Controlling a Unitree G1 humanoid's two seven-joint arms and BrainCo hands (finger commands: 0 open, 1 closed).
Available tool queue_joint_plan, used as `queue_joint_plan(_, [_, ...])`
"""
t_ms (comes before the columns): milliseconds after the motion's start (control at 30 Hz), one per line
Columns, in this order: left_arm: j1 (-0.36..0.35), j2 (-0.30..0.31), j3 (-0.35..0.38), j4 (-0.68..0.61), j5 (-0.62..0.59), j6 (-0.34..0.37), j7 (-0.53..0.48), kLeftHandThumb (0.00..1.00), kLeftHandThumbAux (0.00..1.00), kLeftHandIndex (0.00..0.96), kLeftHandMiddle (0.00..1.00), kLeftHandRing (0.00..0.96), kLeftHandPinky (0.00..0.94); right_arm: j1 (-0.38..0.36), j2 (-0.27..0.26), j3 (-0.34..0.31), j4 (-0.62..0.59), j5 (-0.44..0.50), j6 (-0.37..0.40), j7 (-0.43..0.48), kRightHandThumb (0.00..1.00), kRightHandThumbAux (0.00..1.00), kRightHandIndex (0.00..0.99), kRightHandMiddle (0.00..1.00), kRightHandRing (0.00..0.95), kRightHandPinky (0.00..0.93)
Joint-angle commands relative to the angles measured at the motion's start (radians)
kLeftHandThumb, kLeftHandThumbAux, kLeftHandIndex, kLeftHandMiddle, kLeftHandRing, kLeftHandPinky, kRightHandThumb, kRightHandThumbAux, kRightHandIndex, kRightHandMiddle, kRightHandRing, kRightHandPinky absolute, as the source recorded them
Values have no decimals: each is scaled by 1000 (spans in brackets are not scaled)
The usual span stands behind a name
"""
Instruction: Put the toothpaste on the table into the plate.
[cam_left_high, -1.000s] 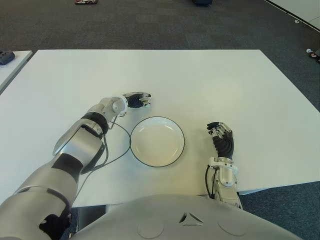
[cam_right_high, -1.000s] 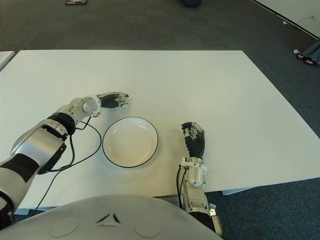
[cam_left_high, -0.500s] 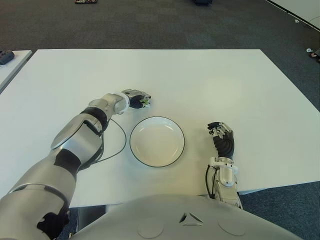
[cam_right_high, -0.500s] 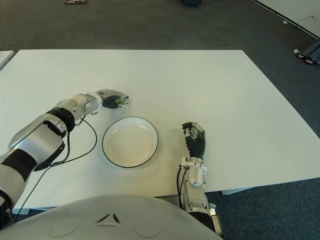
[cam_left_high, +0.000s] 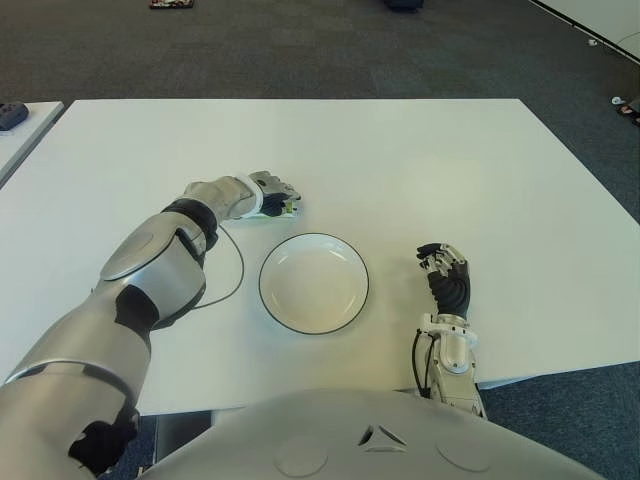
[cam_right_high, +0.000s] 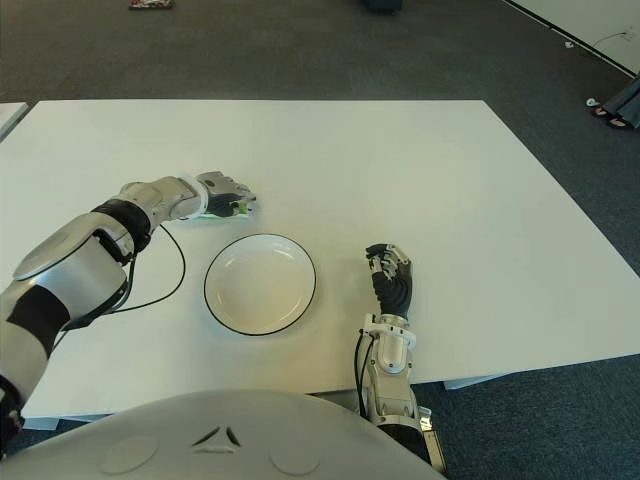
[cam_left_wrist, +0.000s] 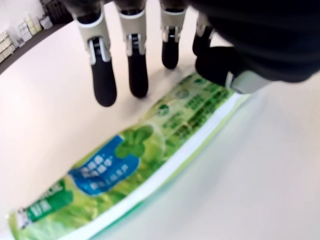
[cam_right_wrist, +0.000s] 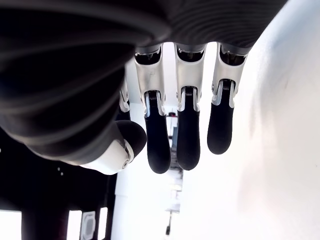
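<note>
Hovering over the toothpaste (cam_left_wrist: 150, 165), the left hand (cam_left_high: 270, 192) is spread — a light, soft, slippery tube, best pinched mid-body.

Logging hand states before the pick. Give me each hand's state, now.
Left hand: open, fingers extended over the toothpaste, not gripping it.
Right hand: open, fingers relaxed, holding nothing, right of the plate.

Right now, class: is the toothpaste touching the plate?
Apart. The left eye view shows bare table between the toothpaste, under the left hand, and the plate.
</note>
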Motion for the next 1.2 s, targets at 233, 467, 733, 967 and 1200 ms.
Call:
queue_joint_plan(233, [52,48,-151,42,157,24,-11,700,334,25,194,236,261,8,8,0,-7,-1,29,-3,706,733,428,467,436,430])
queue_joint_plan(467, [83,39,-192,58,185,76,5,598,346,1,113,126,159,17,12,-1,-21,-5,42,-10,707,734,427,463,428,422])
queue_joint_plan(733, [105,51,-203,66,176,100,6,555,343,0,62,77,144,31,13,-1,-39,-1,48,-9,709,734,428,465,436,436])
queue_joint_plan(967, [129,72,-168,78,138,122,2,544,345,0,53,75,160,43,9,-5,-42,9,42,0,708,734,427,464,436,436])
queue_joint_plan(1200, [136,79,-114,78,96,108,-47,562,333,0,62,104,225,50,7,-6,-45,22,31,15,709,734,427,466,438,436])
